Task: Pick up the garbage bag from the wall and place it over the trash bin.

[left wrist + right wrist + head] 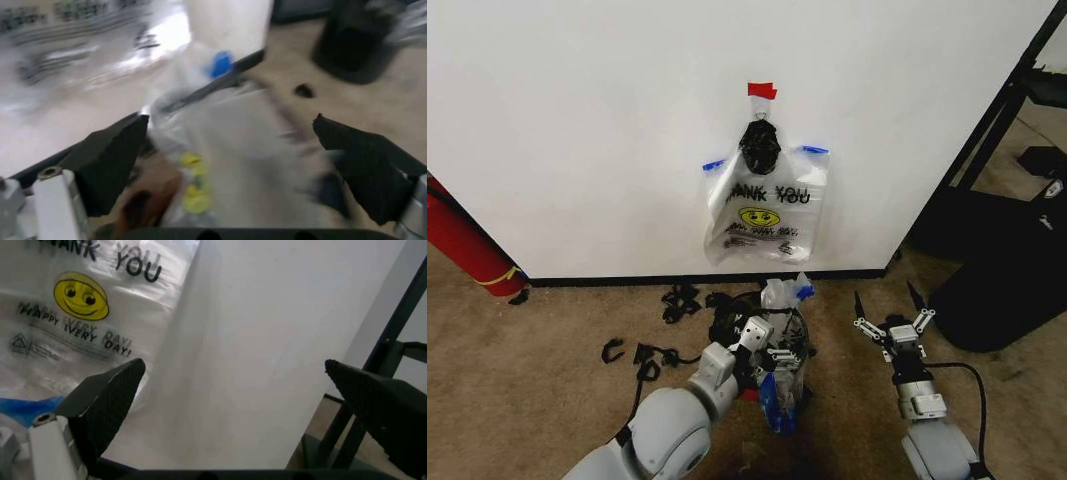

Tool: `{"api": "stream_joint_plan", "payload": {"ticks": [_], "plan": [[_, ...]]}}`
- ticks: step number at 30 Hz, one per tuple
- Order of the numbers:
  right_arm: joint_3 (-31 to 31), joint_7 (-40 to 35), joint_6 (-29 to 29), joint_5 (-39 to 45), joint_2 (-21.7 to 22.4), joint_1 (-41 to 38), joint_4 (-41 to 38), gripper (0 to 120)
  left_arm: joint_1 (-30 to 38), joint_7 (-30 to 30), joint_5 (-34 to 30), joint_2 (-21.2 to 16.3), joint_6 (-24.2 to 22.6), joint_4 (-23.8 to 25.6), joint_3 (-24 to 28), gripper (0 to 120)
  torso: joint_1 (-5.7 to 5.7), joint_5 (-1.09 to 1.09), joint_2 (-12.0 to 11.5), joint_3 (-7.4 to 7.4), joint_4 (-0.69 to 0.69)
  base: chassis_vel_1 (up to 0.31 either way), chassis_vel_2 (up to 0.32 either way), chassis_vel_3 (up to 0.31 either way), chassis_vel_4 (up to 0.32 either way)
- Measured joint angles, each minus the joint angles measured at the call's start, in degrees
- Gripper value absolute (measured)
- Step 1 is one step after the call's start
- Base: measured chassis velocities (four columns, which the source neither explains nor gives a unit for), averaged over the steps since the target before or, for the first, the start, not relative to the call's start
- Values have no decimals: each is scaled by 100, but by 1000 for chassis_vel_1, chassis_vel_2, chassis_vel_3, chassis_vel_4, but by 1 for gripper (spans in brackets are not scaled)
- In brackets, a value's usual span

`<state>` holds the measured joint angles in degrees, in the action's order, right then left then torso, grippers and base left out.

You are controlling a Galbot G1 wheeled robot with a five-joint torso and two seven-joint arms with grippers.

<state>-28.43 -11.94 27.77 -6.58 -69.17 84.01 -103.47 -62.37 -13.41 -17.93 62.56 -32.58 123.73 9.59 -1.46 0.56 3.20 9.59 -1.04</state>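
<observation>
A bag [766, 215] hangs flat on the wall [577, 130], up and ahead of both my grippers, pinned under a strip of red tape [762, 90] with a black knot [759, 148] just below it. Its 2 blue handles poke out at either side of the knot.

My left gripper [772, 352] is low, spread wide over the bin [772, 335], which already has a plastic [227, 150] bag draped partly over its rim; nothing lies between those fingers [110, 160]. My right gripper [890, 318] sits apart to the right of the bin, fingers [107, 400] splayed and empty too, pointing at the wall with the smiley print [81, 296] off to the left of its gap.

I judge the step in hand is fitting the bag already taken over the bin. To do it well I would bring the right gripper over to the bin until a single fold of film near a handle sits squarely between the tips, then close firmly, since this film is thin and slippery. Pull over the rim gently so the bag slides on rather than the plastic tearing
</observation>
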Motion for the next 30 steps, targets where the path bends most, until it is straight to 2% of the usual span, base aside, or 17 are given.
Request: {"api": "stream_joint_plan", "payload": {"ticks": [2,3,9,10,11,15,16,17,21,23,24,27,30], "plan": [[-2,-13,57,-2,-8,39,20,100,28,-255,142,64,20,-115,77,87,0,0,0,0,0,0,0,0,0],[-2,-13,57,-2,-8,39,20,100,28,-255,142,64,20,-115,77,87,0,0,0,0,0,0,0,0,0],[64,23,332,-120,-46,79,197,100,-126,-526,173,111,49,-61,30,62,0,0,0,0,1,0,0,0,0],[64,23,332,-120,-46,79,197,100,-126,-526,173,111,49,-61,30,62,0,0,0,0,1,0,0,0,0],[92,43,361,-117,-49,75,211,100,-176,-551,149,126,58,-25,-12,57,0,0,0,0,1,0,0,0,0],[136,107,450,-115,-70,48,274,100,-303,-660,-66,190,81,17,-120,44,0,0,0,0,1,0,0,0,0],[147,127,486,-115,-71,37,303,100,-319,-676,-198,209,62,6,-154,36,0,0,0,0,1,0,0,0,0],[147,127,486,-115,-71,37,303,100,-319,-676,-198,209,62,6,-154,36,0,0,0,0,1,0,0,0,0],[172,171,532,-74,-48,34,312,100,-303,-754,-655,277,-34,-117,-234,22,0,0,0,0,0,0,0,0,0],[222,399,575,295,-14,44,262,100,-301,-907,-1097,359,-71,-237,-319,12,0,0,0,0,0,0,0,0,0],[222,399,575,295,-14,44,262,100,-301,-907,-1097,359,-71,-237,-319,12,0,0,0,0,0,0,0,0,0],[470,928,422,1576,91,84,52,100,-390,-1060,-1380,520,44,-556,-543,0,0,1,0,0,1,0,0,0,0],[690,1436,270,2465,213,63,74,100,-464,-1077,-1479,562,177,-676,-645,0,0,1,0,-1,0,0,0,0,0]]}}
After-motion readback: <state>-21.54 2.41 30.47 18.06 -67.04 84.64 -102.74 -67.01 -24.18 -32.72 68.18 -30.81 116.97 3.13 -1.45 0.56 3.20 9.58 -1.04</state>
